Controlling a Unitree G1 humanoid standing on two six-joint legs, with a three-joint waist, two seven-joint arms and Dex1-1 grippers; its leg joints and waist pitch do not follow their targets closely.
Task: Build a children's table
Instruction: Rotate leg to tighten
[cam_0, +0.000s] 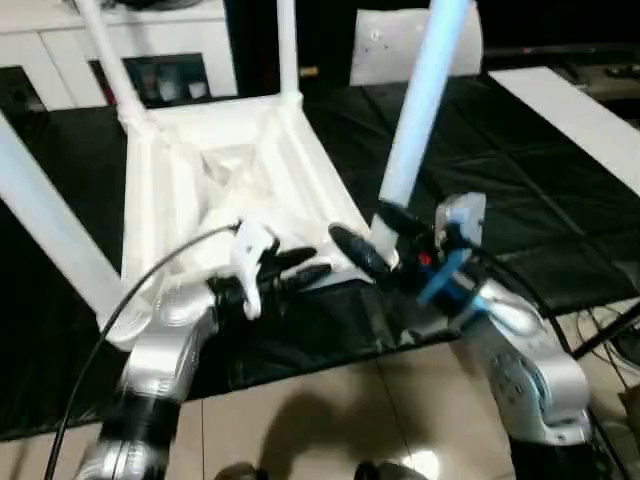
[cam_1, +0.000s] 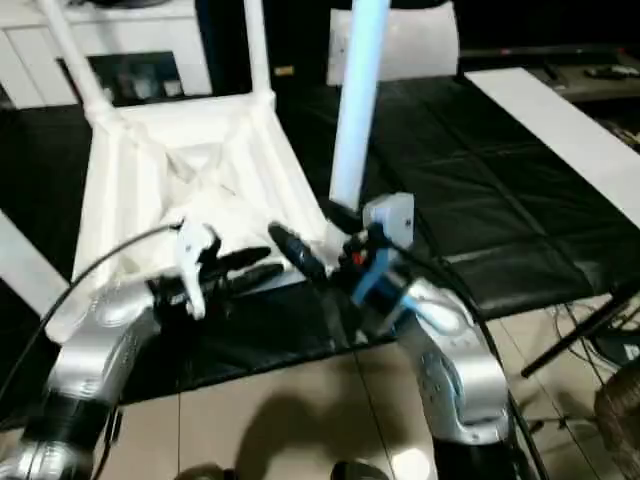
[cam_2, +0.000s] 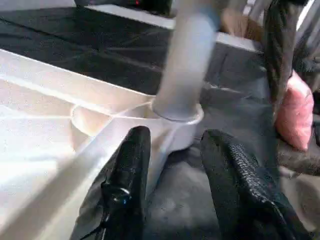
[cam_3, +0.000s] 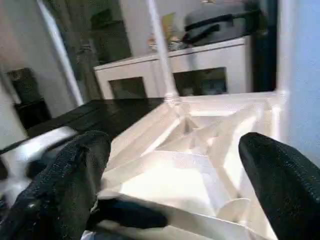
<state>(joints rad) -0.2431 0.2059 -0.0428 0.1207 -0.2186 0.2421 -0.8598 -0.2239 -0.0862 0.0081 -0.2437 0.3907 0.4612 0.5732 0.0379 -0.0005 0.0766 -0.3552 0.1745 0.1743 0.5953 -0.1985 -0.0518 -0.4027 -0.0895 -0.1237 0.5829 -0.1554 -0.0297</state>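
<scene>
White plastic, the children's table (cam_0: 225, 170) lies upside down on the black-covered tabletop (cam_0: 520, 200), legs pointing up. At its near edge, the left pincer (cam_0: 300, 268) has black fingers (cam_2: 125, 175) parted, holding nothing; its wrist view shows a leg (cam_2: 187, 55) seated in the corner socket (cam_2: 177, 117). Right of that, the right pincer (cam_0: 375, 240) gapes wide beside this leg's base; its wrist view reveals a white cabinet (cam_3: 190, 70) beyond the table.

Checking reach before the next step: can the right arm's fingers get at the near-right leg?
Probably yes: the right gripper stands open right at the base of the leg, nothing between them.
</scene>
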